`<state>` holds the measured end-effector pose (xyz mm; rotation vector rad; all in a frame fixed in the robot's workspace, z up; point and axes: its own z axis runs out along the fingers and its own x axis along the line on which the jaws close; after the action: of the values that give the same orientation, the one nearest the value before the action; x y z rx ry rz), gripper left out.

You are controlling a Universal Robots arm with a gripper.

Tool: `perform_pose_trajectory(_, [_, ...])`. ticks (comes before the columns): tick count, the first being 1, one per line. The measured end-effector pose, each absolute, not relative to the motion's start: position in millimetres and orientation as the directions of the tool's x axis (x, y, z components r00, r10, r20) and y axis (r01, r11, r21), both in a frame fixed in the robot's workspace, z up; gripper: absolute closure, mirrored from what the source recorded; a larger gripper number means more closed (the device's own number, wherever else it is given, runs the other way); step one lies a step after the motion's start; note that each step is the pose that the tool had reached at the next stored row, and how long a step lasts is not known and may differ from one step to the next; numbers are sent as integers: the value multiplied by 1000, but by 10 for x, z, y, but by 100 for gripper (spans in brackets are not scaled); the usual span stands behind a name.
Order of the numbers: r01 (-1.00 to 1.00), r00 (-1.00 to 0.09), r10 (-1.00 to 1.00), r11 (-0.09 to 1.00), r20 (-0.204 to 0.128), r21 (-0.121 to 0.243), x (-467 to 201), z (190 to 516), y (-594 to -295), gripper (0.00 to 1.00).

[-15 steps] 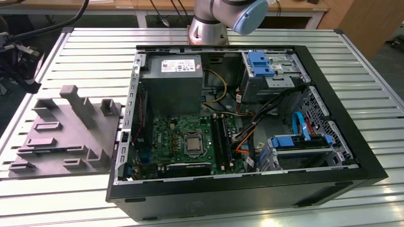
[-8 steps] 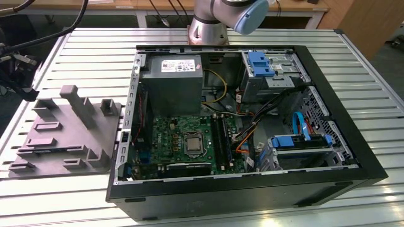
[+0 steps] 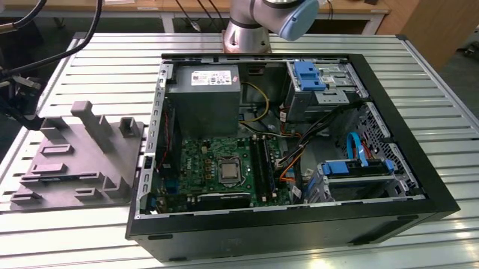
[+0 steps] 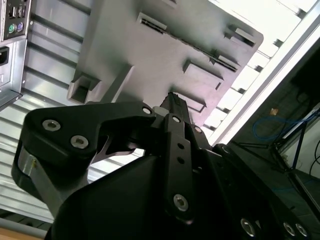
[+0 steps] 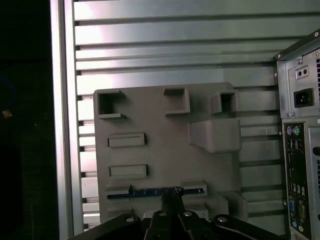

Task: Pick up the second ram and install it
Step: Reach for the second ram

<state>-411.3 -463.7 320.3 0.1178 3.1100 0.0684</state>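
The second ram (image 5: 150,192) is a thin blue stick lying in a long slot of the grey fixture (image 5: 165,155), near the fixture's edge. In the first wrist view my gripper (image 5: 172,193) hangs well above the fixture, and its black tips overlap the ram right of its middle in the picture. The fingers look shut with nothing between them. In the second wrist view the gripper (image 4: 172,101) points at the grey fixture (image 4: 150,55) from the side. In the exterior view the fixture (image 3: 82,157) sits on the slatted table to the left of the open computer case (image 3: 299,224).
Inside the case lie the green motherboard (image 3: 213,162) with its black slot strips (image 3: 261,159), the square silver processor (image 3: 226,170), a grey power-supply box (image 3: 203,95) and blue drive bays (image 3: 308,75). The arm's base (image 3: 247,31) stands behind the case. The case's rear ports (image 5: 295,165) lie beside the fixture.
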Motion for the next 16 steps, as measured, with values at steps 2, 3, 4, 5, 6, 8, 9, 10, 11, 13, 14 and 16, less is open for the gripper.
perform_pose_trajectory(2, [75, -997, 76, 996, -27, 45, -4118, 3191, -4670, 90])
perform_pose_trajectory(3, [75, -997, 76, 996, -27, 45, -4121, 3186, -4685, 90])
perform_pose_trajectory(4, [75, -997, 76, 996, -27, 45, -4124, 3181, -4701, 90])
perform_pose_trajectory(5, [75, -997, 76, 996, -27, 45, -4127, 3175, -4720, 90])
perform_pose_trajectory(6, [75, -997, 76, 996, -27, 45, -4129, 3169, -4738, 90])
perform_pose_trajectory(8, [75, -997, 76, 996, -27, 45, -4135, 3156, -4771, 90])
perform_pose_trajectory(9, [75, -997, 76, 996, -27, 45, -4138, 3147, -4787, 90])
perform_pose_trajectory(10, [75, -997, 76, 996, -27, 45, -4141, 3135, -4805, 90])
perform_pose_trajectory(11, [75, -997, 76, 996, -27, 45, -4143, 3125, -4822, 90])
perform_pose_trajectory(13, [75, -997, 76, 996, -27, 45, -4147, 3110, -4844, 90])
perform_pose_trajectory(14, [75, -997, 76, 996, -27, 45, -4148, 3106, -4848, 90])
perform_pose_trajectory(16, [75, -997, 76, 996, -27, 45, -4149, 3104, -4848, 90])
